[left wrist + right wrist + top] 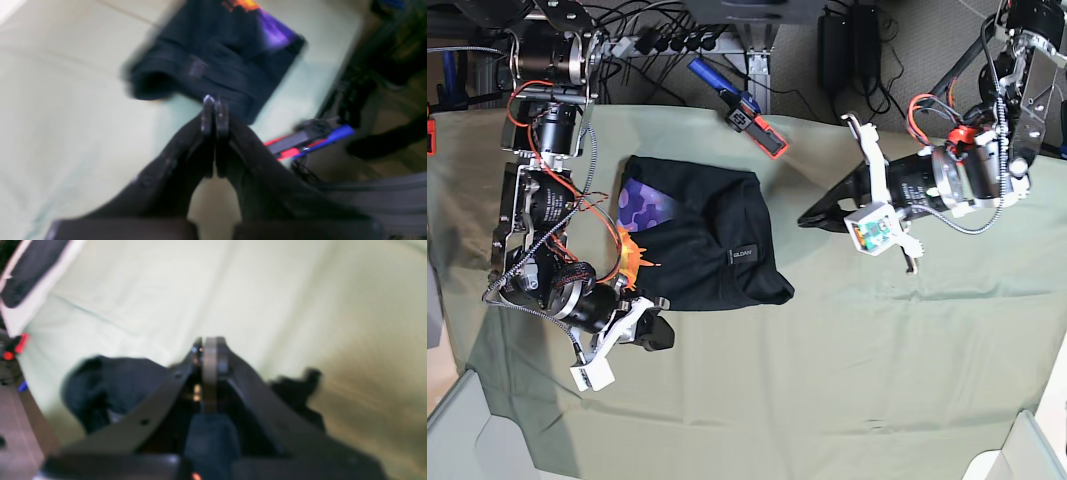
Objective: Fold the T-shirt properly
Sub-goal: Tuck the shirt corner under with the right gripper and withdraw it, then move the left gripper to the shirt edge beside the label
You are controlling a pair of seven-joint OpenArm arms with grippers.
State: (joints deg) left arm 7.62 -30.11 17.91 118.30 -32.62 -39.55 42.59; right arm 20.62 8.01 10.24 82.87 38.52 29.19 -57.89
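The black T-shirt (pixel 712 240) lies folded into a rough rectangle on the pale green table cloth (pixel 847 380), left of centre. Purple (pixel 640 207) and orange (pixel 632 256) print peeks out at its left edge. In the left wrist view the T-shirt (pixel 213 56) lies just beyond my left gripper (pixel 214 104), which is shut and empty. In the base view that gripper (pixel 809 221) hovers right of the shirt, apart from it. My right gripper (pixel 655 335) is shut at the shirt's front left corner. In its own view the right gripper (pixel 210 346) points over bare cloth, with the dark shirt (pixel 110 390) beneath it.
A red, blue and black tool (pixel 747 110) lies on the table's far edge behind the shirt; it also shows in the left wrist view (pixel 307 140). Cables and power strips run behind the table. Pale bins (pixel 452 430) stand at the front corners.
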